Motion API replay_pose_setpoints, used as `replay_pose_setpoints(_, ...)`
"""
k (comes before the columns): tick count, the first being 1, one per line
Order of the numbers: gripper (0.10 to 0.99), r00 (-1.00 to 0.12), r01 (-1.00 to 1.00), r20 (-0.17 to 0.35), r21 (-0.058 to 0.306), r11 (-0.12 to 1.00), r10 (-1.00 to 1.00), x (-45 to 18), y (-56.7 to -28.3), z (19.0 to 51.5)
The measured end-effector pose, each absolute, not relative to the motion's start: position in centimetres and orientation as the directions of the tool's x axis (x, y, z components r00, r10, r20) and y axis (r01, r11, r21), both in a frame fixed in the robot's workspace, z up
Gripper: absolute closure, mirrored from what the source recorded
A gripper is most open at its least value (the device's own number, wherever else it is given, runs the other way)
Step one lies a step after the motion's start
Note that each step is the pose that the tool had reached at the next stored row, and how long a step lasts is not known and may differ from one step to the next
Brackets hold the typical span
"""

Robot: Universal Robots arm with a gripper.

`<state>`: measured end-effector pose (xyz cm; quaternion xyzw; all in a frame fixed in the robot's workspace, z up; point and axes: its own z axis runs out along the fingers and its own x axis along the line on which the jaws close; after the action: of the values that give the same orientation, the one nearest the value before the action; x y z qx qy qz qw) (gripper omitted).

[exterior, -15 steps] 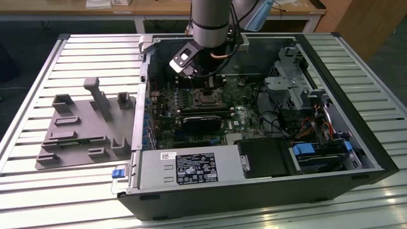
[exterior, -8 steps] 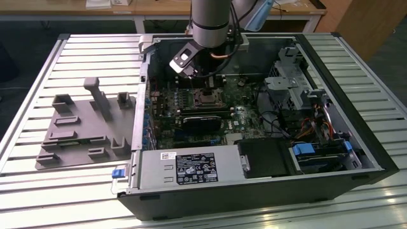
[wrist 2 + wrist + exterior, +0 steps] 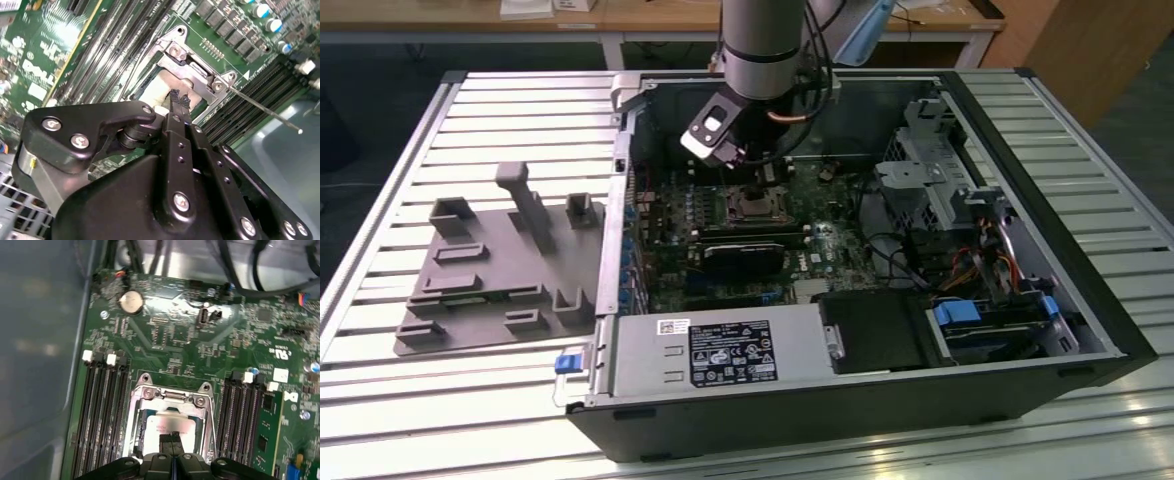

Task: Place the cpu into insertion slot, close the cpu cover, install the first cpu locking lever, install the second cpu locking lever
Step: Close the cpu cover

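Observation:
The cpu (image 3: 167,426), a flat square chip with a silvery top, lies in the insertion slot (image 3: 750,205) on the green motherboard. The cpu cover (image 3: 170,396), a silver frame plate, lies around it, and the chip shows through its window. The cover also shows in the second wrist view (image 3: 192,75). My gripper (image 3: 172,437) is shut, its black fingertips (image 3: 175,96) together just over the chip's top near one edge of the window, with nothing between them. A thin metal locking lever (image 3: 260,107) sticks out free from one corner of the socket. In the exterior view the gripper (image 3: 765,178) hangs inside the open case above the socket.
Rows of long black memory slots (image 3: 102,415) flank the socket on both sides. A black card (image 3: 747,255) sits just in front of it. The power supply (image 3: 720,355), drive cage (image 3: 921,160) and cables crowd the case. A grey fixture plate (image 3: 494,270) lies on the table at the exterior view's left.

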<state>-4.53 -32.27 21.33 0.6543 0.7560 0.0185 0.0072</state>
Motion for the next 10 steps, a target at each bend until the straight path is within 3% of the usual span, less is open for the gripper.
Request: replay_pose_setpoints(10, 0.98, -0.32, 0.947, 0.012, 0.037, 0.319, 0.947, -4.53, -32.27, 21.33)
